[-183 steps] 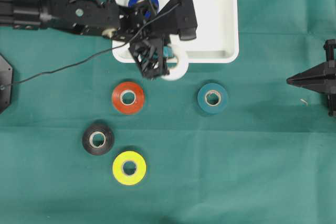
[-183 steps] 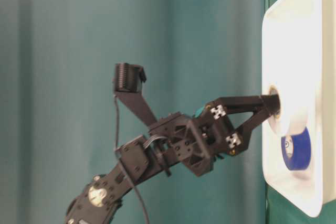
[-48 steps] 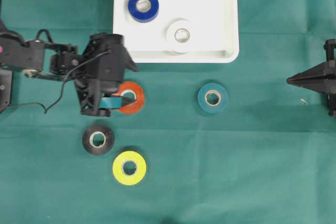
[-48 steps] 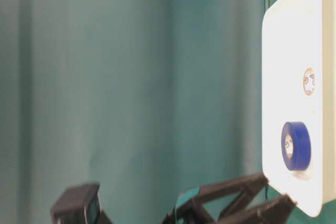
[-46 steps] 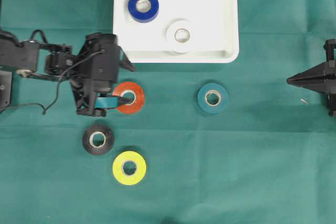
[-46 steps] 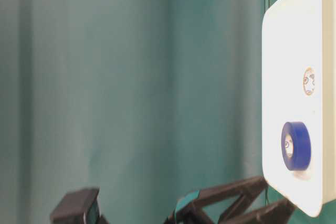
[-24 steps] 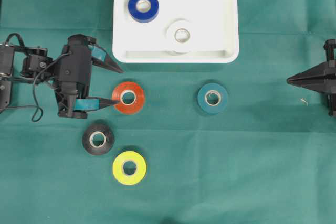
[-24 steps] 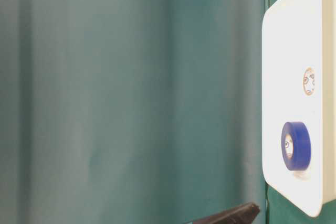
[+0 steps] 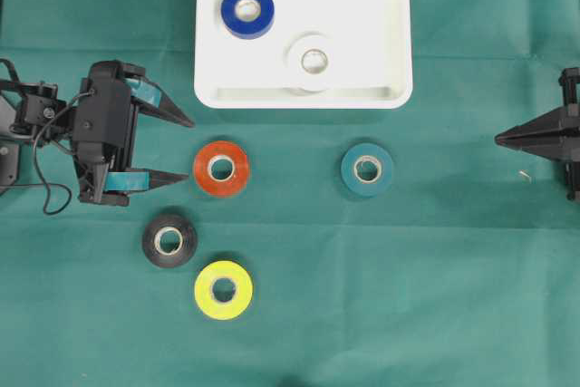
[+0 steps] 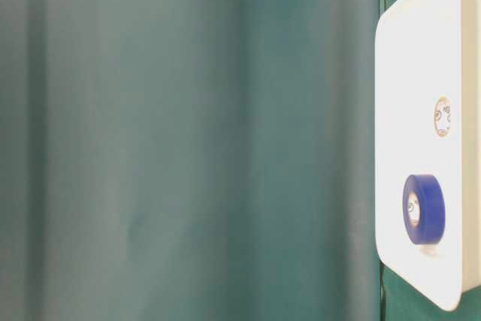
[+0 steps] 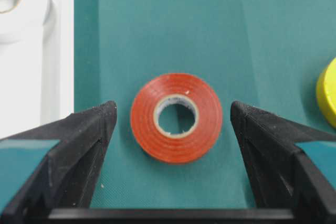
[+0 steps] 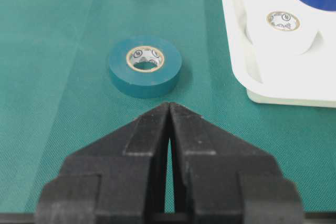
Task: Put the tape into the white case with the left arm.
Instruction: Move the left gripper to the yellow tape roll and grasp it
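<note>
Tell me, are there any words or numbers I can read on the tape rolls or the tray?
No text can be read anywhere.
Round teal tape roll: small dark marks printed inside its cardboard core, too small to read.
Round white tape roll in the shallow white plastic case: the same kind of marks in its core, too blurred to read.
Round red tape roll: only faint specks in its core, no letters.

Small dark print marks the inner core of the teal tape roll (image 12: 145, 66), too small to read.
</note>
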`<state>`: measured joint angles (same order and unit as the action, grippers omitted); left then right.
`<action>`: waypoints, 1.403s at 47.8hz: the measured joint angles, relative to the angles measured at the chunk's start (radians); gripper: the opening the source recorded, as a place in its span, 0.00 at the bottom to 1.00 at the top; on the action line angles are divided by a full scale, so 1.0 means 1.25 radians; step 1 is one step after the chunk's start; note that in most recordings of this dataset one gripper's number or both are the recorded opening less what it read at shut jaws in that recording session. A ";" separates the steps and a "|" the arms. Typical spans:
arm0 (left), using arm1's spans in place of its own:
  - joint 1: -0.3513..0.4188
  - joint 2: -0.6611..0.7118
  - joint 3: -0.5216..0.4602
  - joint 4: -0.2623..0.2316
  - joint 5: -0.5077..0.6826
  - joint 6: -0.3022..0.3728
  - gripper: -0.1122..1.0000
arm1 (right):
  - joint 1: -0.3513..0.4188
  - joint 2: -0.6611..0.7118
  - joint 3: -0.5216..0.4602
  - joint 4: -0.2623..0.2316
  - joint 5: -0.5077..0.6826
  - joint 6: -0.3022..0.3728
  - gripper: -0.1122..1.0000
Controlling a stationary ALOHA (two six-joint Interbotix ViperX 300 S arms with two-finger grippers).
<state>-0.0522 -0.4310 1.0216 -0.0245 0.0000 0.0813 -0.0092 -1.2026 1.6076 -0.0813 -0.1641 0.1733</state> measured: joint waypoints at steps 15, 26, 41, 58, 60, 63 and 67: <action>-0.001 -0.001 0.007 0.000 -0.004 -0.001 0.89 | 0.000 0.000 -0.001 0.000 0.000 0.000 0.02; -0.025 -0.001 0.010 0.001 -0.002 -0.002 0.89 | 0.000 0.000 0.000 0.000 -0.001 0.000 0.02; -0.129 0.010 0.010 0.000 -0.002 0.001 0.89 | 0.000 0.000 0.000 0.000 0.000 0.000 0.02; -0.158 0.036 0.006 0.001 -0.021 -0.001 0.88 | 0.000 0.000 0.000 0.000 0.000 0.000 0.02; -0.163 0.047 -0.001 0.000 -0.025 -0.001 0.88 | 0.000 0.000 0.000 0.000 0.000 0.000 0.02; -0.169 0.066 -0.013 0.000 -0.027 0.000 0.88 | 0.000 0.000 0.000 0.000 0.000 0.000 0.02; -0.187 0.101 -0.038 0.000 -0.028 -0.001 0.88 | 0.000 0.000 0.000 0.000 0.000 0.000 0.02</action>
<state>-0.2853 -0.3053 0.9741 -0.0245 -0.0353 0.0798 -0.0092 -1.2026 1.6076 -0.0813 -0.1641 0.1733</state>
